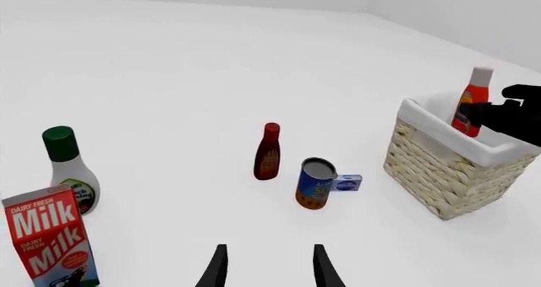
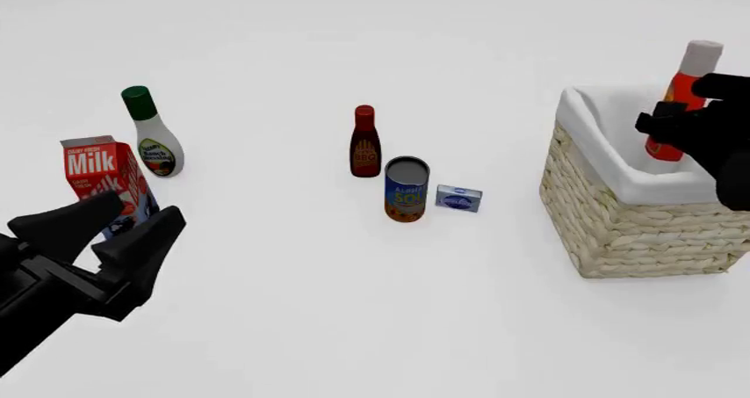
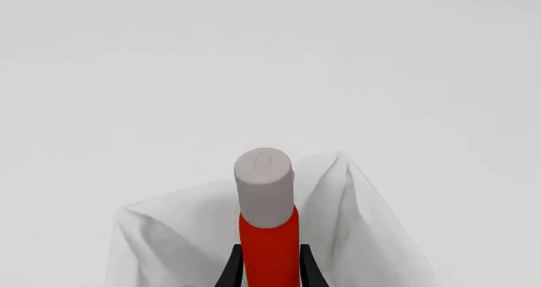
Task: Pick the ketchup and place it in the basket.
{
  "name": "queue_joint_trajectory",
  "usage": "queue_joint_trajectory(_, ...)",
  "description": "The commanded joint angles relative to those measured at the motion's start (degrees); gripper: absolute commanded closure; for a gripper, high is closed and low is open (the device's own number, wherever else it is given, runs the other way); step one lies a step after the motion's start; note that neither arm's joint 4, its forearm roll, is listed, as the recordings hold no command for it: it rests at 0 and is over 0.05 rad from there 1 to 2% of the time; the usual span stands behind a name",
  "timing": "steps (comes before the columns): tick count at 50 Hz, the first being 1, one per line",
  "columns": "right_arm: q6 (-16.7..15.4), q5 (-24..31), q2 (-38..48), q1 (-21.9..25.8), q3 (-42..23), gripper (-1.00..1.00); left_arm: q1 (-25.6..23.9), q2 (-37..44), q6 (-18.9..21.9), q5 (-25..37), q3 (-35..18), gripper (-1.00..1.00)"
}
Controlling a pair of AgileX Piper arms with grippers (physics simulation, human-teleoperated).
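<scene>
My left claw hangs open, holding nothing, milk carton just beyond it. My right claw is clamped on the ketchup bottle, upright over the wicker basket.

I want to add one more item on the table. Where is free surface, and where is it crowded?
Bare table lies in front of the soup can, between the left gripper and the basket. Another patch lies between the white green-capped bottle and the BBQ bottle. Crowded: BBQ bottle, can and small blue box cluster together; the milk carton stands near the white bottle.
</scene>
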Motion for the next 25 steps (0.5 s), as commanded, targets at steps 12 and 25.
queue_joint_trajectory(12,0.4,-0.2,1.2,-0.2,-0.8,1.00,0.3,-0.8,-0.1,0.5,0.0,-1.00)
queue_joint_trajectory(25,0.4,0.1,0.9,-0.4,-0.8,-1.00,0.3,-0.9,-0.1,0.6,0.0,-1.00)
